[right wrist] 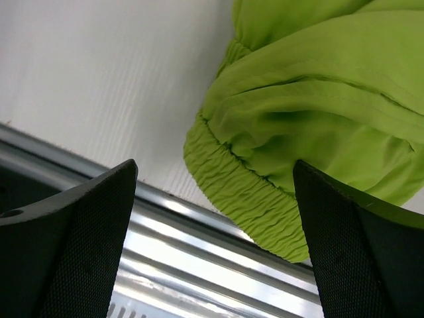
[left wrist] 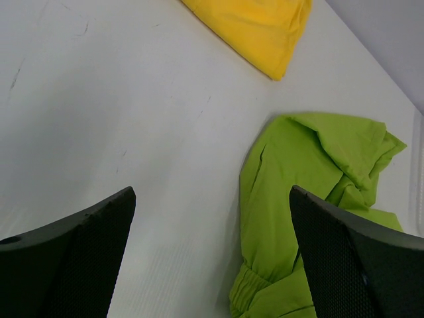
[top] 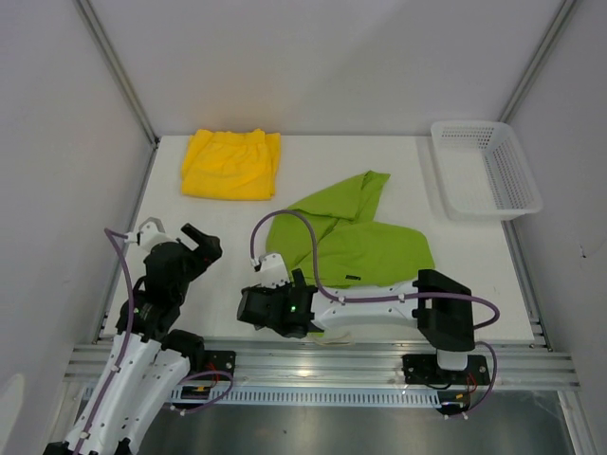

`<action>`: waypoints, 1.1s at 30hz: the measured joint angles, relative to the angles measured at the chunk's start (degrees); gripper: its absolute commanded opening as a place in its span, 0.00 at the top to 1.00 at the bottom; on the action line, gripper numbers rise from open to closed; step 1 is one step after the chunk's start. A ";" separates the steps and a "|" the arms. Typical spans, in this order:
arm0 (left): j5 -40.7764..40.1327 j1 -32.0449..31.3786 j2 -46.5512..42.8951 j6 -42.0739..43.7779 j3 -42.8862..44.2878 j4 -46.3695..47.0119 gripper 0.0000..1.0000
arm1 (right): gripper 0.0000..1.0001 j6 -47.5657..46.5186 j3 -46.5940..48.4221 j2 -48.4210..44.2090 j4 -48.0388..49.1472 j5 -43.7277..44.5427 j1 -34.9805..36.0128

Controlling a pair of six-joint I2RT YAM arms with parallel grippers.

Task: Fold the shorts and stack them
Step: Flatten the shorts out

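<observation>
- White tabletop: folded bright yellow fabric shorts lie far-left; crumpled lime green fabric shorts centre, waistband at near edge.
- Left gripper, right gripper gape wide, empty; I risk pinching 1 layer, bunching it.

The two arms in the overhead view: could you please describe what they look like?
The left arm and the right arm have white links and black joints, each trailed by a purple cable. The left tool and the right tool are black, with broad, finely dimpled fingers.
</observation>
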 measured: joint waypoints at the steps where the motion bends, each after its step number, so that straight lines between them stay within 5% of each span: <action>1: 0.00 0.00 -0.28 0.00 0.00 -0.26 0.01 | 0.02 1.53 0.74 1.25 -1.11 1.36 0.17; 9: 0.07 0.00 -0.92 0.22 0.55 -1.64 0.01 | 0.17 11.50 13.42 12.52 -11.67 11.91 0.00; 13: 0.70 0.00 -0.96 0.72 0.66 -1.66 0.01 | 0.71 14.34 16.02 14.91 -15.06 14.16 -0.72; 16: 1.46 0.00 -0.83 1.20 0.66 -1.60 0.01 | 0.94 18.05 16.02 14.75 -17.92 15.10 -1.60; 24: 10.34 0.00 4.13 3.50 -0.59 3.87 0.01 | 1.00 22.16 3.19 -1.57 -17.84 16.98 -0.70; 33: 24.63 -2.19 12.44 2.43 -11.06 20.22 0.01 | 1.00 18.93 -29.44 -38.21 2.51 9.38 -5.27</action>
